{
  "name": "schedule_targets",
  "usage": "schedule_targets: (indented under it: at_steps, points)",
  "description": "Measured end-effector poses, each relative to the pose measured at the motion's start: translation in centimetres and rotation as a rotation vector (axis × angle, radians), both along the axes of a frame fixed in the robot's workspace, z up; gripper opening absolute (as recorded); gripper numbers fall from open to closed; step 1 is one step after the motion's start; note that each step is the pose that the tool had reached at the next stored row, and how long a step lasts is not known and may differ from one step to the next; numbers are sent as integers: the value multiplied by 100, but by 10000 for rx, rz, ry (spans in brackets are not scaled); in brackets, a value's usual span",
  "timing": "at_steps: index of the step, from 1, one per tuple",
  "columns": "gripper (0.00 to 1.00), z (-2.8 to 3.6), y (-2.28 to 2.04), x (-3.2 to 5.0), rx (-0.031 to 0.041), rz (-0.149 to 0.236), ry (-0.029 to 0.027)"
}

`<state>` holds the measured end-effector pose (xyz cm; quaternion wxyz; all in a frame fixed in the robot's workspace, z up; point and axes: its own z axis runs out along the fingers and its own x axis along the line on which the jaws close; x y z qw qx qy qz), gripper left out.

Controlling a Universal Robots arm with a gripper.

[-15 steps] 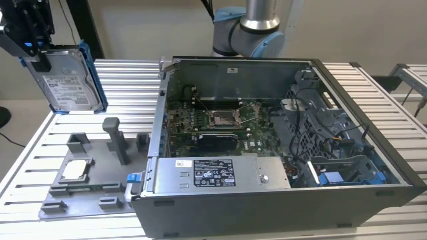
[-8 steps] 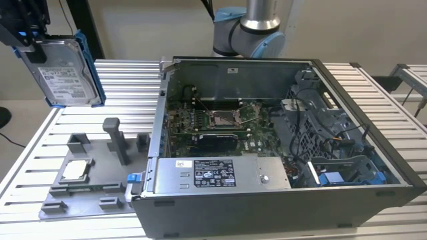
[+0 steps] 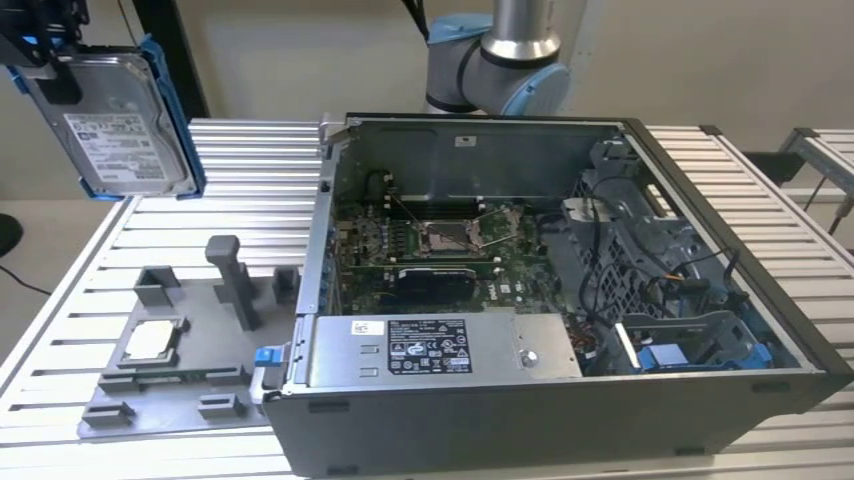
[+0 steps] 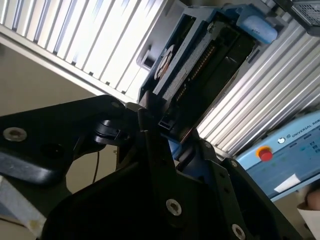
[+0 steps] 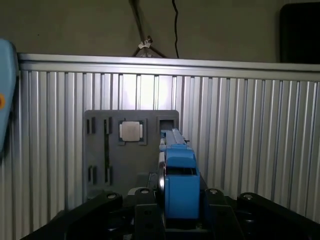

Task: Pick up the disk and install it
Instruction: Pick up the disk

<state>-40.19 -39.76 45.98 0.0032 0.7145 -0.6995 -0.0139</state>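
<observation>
Disk [image 3: 127,120] hangs high at the exterior view's left, well above the slatted table [image 3: 227,150], label toward cam, blue bracket [image 3: 171,110] along its edge. Gripper [image 3: 54,70] is clamped on the disk's upper end; gripper body cut off by frame edge. In second wrist view the fingers [image 4: 152,150] pinch the disk, connector end partly in shadow. Below it: grey fixture tray [image 3: 187,300] w/ CPU chip [image 3: 150,340] and upright posts. Open PC case [image 3: 454,420] just beside tray; cables cross its blue drive cage [image 3: 694,345]. I see clear air btwn disk and case rim.
</observation>
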Motion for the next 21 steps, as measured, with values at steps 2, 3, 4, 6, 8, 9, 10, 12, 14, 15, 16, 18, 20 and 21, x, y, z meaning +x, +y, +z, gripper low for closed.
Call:
schedule_targets:
  at_steps: [2, 3, 4, 6, 8, 9, 10, 12, 14, 15, 16, 18, 20, 21]
  points:
    - [0, 54, 0, 0, 0, 9, -1]
    - [0, 82, 0, 0, 0, 13, 0]
    - [0, 110, 0, 0, -1, 18, 1]
    - [0, 168, 0, 0, 0, 28, -1]
    - [0, 227, 0, 0, -1, 37, 0]
    - [0, 256, 0, 0, -1, 42, 0]
    - [0, 286, 0, 0, -1, 47, 0]
    - [0, 345, 0, 1, -2, 57, 1]
    - [0, 402, 0, 1, -2, 68, 1]
    - [0, 428, 0, 0, -1, 74, 0]
    - [0, 458, 0, 1, -1, 81, 1]
    - [0, 513, 0, 0, -1, 93, 1]
    - [0, 535, 0, 0, -1, 98, 1]
    - [0, 535, 0, 0, -1, 99, 0]
